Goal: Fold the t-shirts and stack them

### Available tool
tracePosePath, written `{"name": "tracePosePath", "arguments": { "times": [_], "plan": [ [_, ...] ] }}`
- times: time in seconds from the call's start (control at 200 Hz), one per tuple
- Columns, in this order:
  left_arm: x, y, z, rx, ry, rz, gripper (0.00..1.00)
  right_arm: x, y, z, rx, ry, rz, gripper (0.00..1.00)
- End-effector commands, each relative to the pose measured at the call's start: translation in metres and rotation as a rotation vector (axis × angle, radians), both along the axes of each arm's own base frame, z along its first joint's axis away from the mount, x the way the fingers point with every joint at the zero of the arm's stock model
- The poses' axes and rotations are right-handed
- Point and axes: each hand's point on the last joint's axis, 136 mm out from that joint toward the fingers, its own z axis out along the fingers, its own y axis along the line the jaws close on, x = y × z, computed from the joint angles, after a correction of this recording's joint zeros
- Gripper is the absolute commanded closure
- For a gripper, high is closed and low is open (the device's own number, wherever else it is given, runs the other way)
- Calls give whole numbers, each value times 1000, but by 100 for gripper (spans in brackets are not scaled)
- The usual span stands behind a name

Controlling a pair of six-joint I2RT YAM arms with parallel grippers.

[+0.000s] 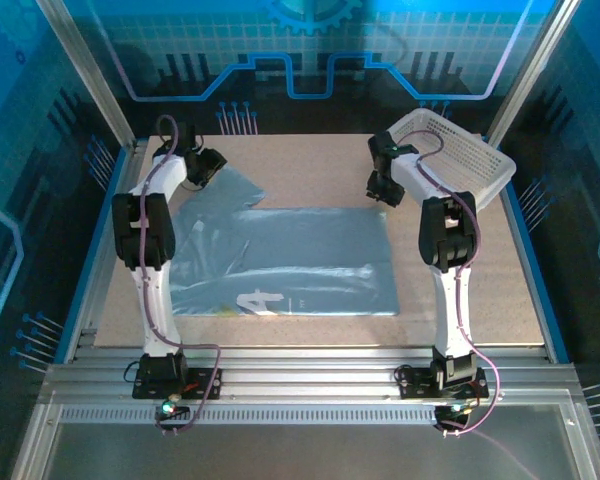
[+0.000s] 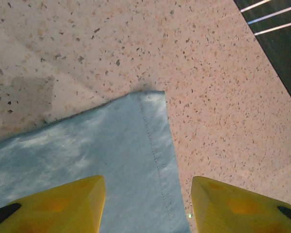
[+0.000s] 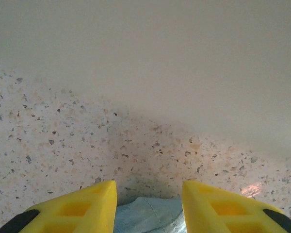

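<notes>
At 6 o'clock, the two arms are bolted down side by side. The left arm goes up from its base, bends at a black elbow and leans away toward 11 o'clock. The right arm does the same on its side and leans toward 1 o'clock.

Between them the t-shirt lies flat in the middle of the speckled surface. It makes a wide block shape, with a bit of white print at its near edge, about 7 o'clock. One sleeve sticks out at its far left corner.

The left end effector points down over that sleeve. Its yellow fingers stand wide apart and hold nothing.

The right end effector points down at the shirt's far right corner. Its fingers are part way apart with a bit of blue cloth between them — I cannot tell if they pinch it.

Farthest, at 1 o'clock, a white basket sits just behind the right end effector.
</notes>
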Motion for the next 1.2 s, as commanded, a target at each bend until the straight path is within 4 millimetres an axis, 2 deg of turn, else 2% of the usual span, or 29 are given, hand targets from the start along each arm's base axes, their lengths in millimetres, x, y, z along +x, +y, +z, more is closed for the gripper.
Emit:
{"name": "tracePosePath", "arguments": {
  "times": [0.0,0.04,0.065,0.305,0.425,0.615,0.72,0.83,0.965,1.065,1.195],
  "plan": [
    [10,3,-3,83,-17,-19,48,-28,-3,-20,-29,125,-34,59],
    [12,5,-2,105,-19,-16,48,-29,-1,-21,-37,118,-28,59],
    [13,5,0,118,-22,-16,48,-28,1,-9,-33,85,-22,58],
    [18,3,8,153,-37,-9,46,-22,4,25,-78,-59,37,52],
    [18,-1,15,144,-50,-15,46,-16,-16,25,-98,-41,16,54],
    [16,-3,26,144,-61,-34,46,4,-67,28,-103,-47,-41,55],
    [15,-1,30,154,-62,-38,45,13,-80,35,-104,-54,-35,55],
    [13,1,25,172,-37,-45,44,17,-59,48,-77,-87,47,55],
    [11,5,14,182,0,-33,42,-1,-22,58,-59,-105,100,53],
    [12,5,8,174,9,-18,42,-16,-2,47,-19,-86,89,53],
    [15,6,9,168,1,-1,42,-26,6,21,35,-31,47,51]
  ]
}}
